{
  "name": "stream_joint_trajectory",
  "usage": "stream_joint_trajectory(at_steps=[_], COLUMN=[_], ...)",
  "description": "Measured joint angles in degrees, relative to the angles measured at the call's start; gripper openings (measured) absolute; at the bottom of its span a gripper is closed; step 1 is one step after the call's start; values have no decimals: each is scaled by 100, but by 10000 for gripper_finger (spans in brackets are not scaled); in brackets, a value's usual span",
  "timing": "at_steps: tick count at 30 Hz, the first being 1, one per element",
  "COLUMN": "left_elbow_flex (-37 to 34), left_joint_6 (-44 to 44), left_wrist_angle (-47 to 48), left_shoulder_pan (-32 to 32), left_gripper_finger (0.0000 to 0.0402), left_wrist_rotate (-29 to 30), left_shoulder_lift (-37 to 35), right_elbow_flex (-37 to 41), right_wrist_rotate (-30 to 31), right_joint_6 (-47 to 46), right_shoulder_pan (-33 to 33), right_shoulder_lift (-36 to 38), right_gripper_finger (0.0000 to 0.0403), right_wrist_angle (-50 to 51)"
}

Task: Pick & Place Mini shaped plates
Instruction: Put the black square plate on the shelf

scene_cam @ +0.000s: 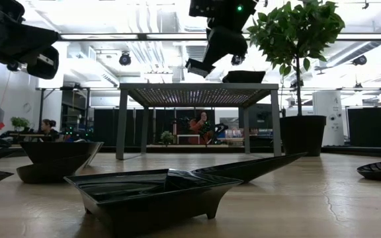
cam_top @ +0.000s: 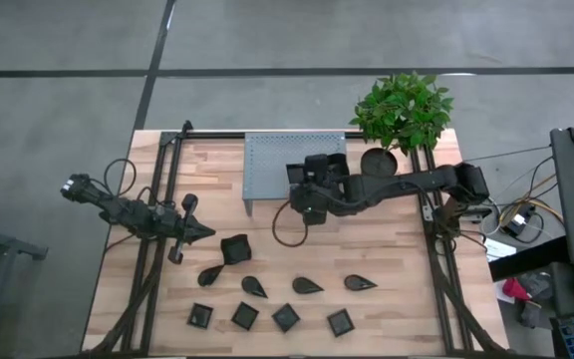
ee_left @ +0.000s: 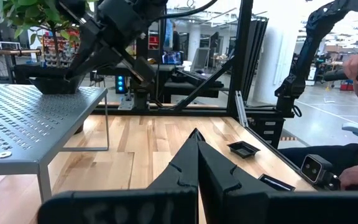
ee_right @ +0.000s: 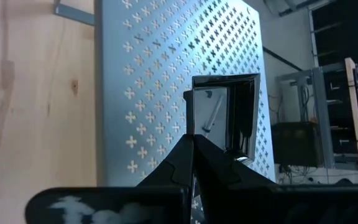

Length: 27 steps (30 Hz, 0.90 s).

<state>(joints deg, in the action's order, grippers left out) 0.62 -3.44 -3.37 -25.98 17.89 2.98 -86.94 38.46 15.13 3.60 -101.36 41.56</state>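
Item: mini shaped plates [cam_top: 285, 317], black, nine lying loose on the front half of the bench [cam_top: 387, 329]: four little squares in the front row, four teardrop shapes [cam_top: 306, 286] behind them, one larger wavy-edged square [cam_top: 234, 248] behind those. One further square plate [ee_right: 224, 112] is held over the grey perforated stand [cam_top: 267, 165] at the back of the bench. Right claw [cam_top: 305, 204]: closed on the edge of that square plate, hanging over the stand's right end; in its wrist view the square plate sits straight ahead of the tips, gripped by its edge. Left claw [cam_top: 202, 232]: closed, empty, high over the bench, pointing right, with the wavy-edged square plate just beside its tip and the row of teardrops a little further forward. Judgement: the left claw is much the nearer to the loose plates; the right must leave the stand and travel forward to reach them. Potted plant [cam_top: 402, 112] stands beside the stand, to its right.
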Motion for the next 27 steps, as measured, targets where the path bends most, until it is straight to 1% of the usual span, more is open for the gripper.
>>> stream_joint_trajectory(at_steps=[6,17,21,27], left_elbow_flex=[0,1,0,1], left_joint_6=[0,0,0,0], left_wrist_angle=[-1,-1,-1,-1], left_shoulder_pan=[-2,-2,-2,-2], left_gripper_finger=[0,0,0,0], left_wrist_rotate=[0,0,-1,-1], left_shoulder_lift=[0,0,0,1], right_elbow_flex=[35,280,344,343], right_wrist_rotate=[-115,-147,-147,-85], right_joint_6=[-13,-88,-99,-120], right_shoulder_pan=[-7,-25,-29,-29], right_shoulder_lift=[-3,-9,-11,-11], right_gripper_finger=[8,10,25,62], right_wrist_angle=[-2,-15,-41,-141])
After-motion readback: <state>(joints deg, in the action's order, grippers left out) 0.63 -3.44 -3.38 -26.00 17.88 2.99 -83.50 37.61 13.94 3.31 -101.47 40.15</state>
